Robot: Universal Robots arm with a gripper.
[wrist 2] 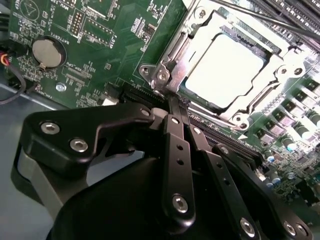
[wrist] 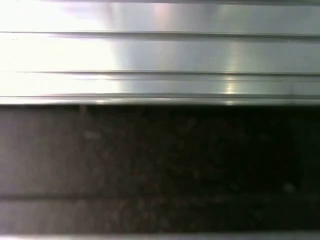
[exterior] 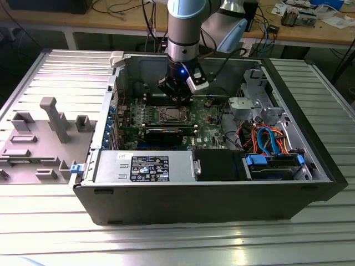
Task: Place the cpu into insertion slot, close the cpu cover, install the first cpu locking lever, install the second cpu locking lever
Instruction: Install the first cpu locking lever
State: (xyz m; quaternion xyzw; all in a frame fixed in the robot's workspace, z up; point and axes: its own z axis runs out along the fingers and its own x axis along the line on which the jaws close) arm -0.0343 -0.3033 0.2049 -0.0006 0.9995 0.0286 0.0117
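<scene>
I have the gripper (wrist 2: 172, 102) down inside the open computer case (exterior: 222, 183), its two black fingers (wrist 2: 176, 150) pressed together with nothing between them, tips just beside the corner of the cpu cover (wrist 2: 172, 52). In the second wrist view the cpu (wrist 2: 225, 70) sits in the insertion slot (wrist 2: 270, 42) with the silver cover frame lying flat around it, and the round coin battery (wrist 2: 46, 52) lies well off at about nine o'clock from it on the green motherboard (wrist 2: 115, 55). In the exterior view the case rests on the ribbed metal table (exterior: 166, 244), with the slot (exterior: 173, 115) just at six o'clock of the gripper (exterior: 178, 101).
</scene>
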